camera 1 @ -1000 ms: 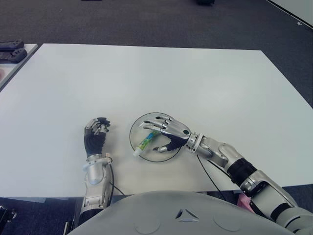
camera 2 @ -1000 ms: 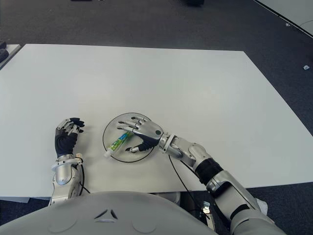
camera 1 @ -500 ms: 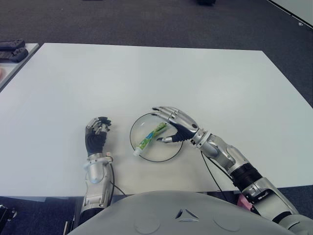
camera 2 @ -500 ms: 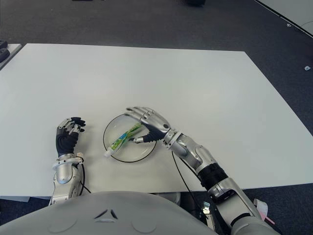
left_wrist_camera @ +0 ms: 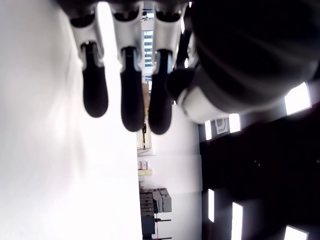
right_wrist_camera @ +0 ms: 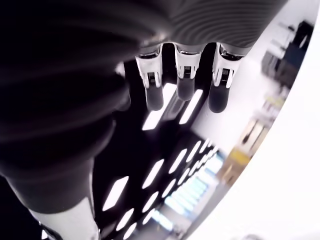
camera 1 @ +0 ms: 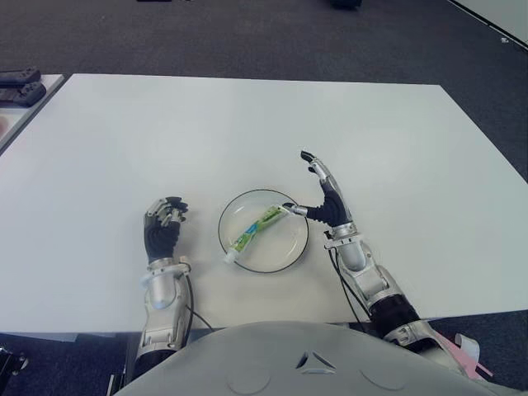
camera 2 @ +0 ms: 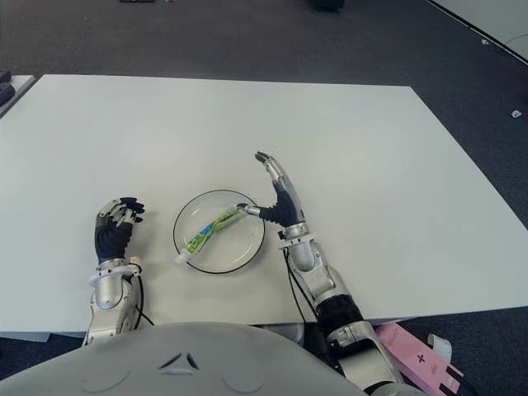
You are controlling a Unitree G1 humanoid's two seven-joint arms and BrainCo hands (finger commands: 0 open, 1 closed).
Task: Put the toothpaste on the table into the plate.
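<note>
The green and white toothpaste tube [camera 1: 254, 229] lies slantwise in the round clear plate [camera 1: 285, 249], its white cap end over the near-left rim. My right hand [camera 1: 322, 198] stands just right of the plate, palm edge-on, fingers straight and pointing up, holding nothing; its thumb tip hovers by the plate's right rim. The right wrist view shows its fingers [right_wrist_camera: 182, 82] stretched out and empty. My left hand [camera 1: 162, 228] shows left of the plate, upright with fingers [left_wrist_camera: 127, 95] curled and nothing in them.
The white table [camera 1: 247, 124] stretches far ahead and to both sides. Dark objects [camera 1: 18, 84] sit on a separate surface at the far left. A pink item [camera 2: 412, 359] lies on the floor below the table's near right edge.
My right hand rose off the plate and drew back to the right, fingers turning upward. The tube stays in the plate. The left hand has not moved.
</note>
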